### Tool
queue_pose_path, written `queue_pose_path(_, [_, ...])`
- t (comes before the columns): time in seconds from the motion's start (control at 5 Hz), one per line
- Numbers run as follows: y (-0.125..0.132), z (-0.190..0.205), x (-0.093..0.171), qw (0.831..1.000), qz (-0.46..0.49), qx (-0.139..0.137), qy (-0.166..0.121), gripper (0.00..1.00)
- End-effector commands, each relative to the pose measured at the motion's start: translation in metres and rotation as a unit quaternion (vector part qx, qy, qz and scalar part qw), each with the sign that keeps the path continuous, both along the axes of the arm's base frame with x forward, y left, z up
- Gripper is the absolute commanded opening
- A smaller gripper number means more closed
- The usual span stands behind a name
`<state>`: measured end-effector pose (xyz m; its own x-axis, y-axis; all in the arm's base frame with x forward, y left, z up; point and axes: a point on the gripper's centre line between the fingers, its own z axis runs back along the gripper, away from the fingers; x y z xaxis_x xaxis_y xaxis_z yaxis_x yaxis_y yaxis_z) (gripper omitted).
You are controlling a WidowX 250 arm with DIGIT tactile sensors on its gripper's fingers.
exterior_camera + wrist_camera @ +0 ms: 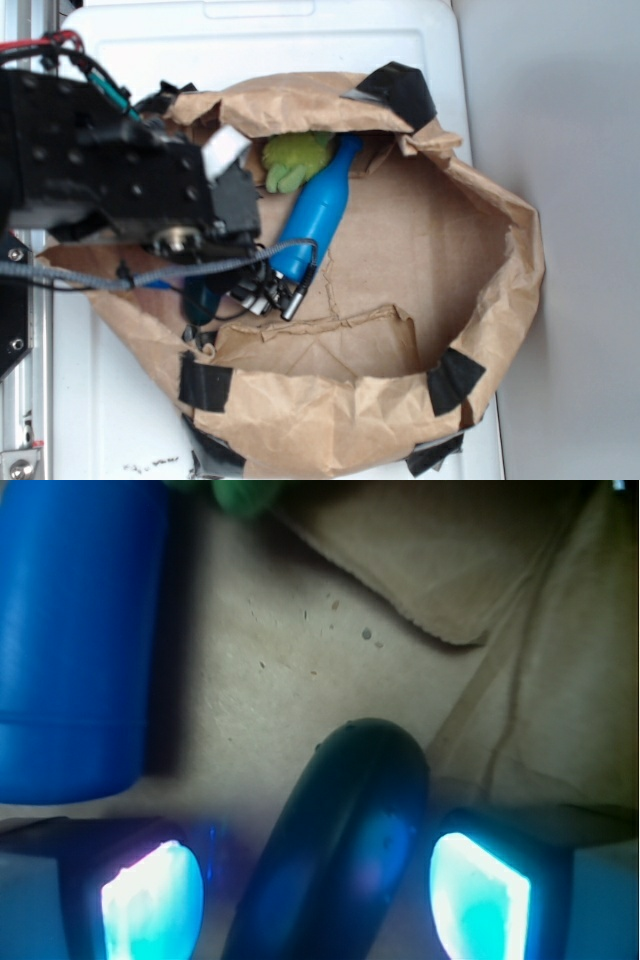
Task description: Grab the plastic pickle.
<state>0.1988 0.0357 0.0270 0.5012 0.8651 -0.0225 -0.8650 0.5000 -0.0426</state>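
In the wrist view the dark green glossy plastic pickle (pixel 340 830) lies on the brown paper, running up from the bottom edge between my two fingers. My gripper (pixel 315 885) is open around it. The left pad (pixel 150 900) stands clearly apart from the pickle, and the right pad (pixel 478 895) is close beside it with a thin gap. In the exterior view the arm (pixel 120 170) hides the gripper, and only a dark bit of the pickle (pixel 203 297) shows below it.
A blue plastic bottle (pixel 315 215) lies just right of the arm, and it fills the upper left of the wrist view (pixel 80 630). A fuzzy light-green plush toy (pixel 295 160) lies at the bottle's neck. Everything sits inside a taped brown paper bag (pixel 500 300) with raised walls.
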Motion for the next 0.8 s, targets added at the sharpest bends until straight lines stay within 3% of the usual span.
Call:
queue_pose_path(0.0, [0.015, 0.000, -0.029, 0.999, 0.011, -0.025, -0.034, 0.00])
queue_pose_path(0.4, [0.010, 0.033, -0.013, 0.997, 0.037, -0.029, -0.066, 0.00])
queue_pose_path(0.6, [0.009, 0.061, 0.001, 0.995, 0.049, -0.054, -0.071, 0.00])
